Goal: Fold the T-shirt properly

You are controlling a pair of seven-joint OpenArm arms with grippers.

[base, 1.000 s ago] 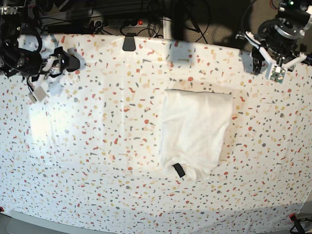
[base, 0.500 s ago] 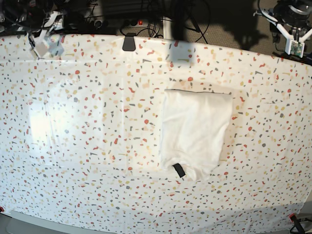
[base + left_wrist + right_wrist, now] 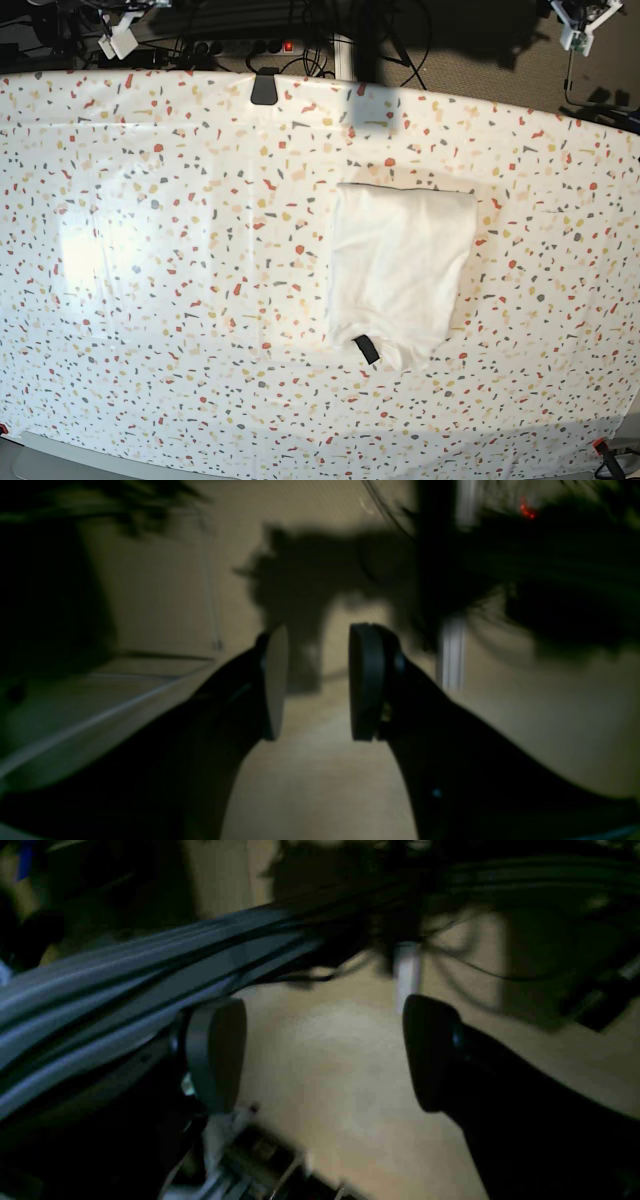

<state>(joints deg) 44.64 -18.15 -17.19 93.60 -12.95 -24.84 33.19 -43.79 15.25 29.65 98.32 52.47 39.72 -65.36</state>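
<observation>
T-shirt [image 3: 402, 270] lies folded on the speckled tabletop [image 3: 180, 280], black label at its near edge. Left gripper [image 3: 318, 682] and right gripper [image 3: 325, 1055] gape empty.

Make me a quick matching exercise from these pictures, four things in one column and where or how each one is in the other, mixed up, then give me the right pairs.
Things:
1. T-shirt
2. neck label
3. left pincer
4. black clip

States:
A. at the table's far edge
B. open, holding nothing, off the table
C. folded into a white rectangle on the speckled table covering
D. black, at the shirt's near edge

Pairs: 1-C, 2-D, 3-B, 4-A
</observation>
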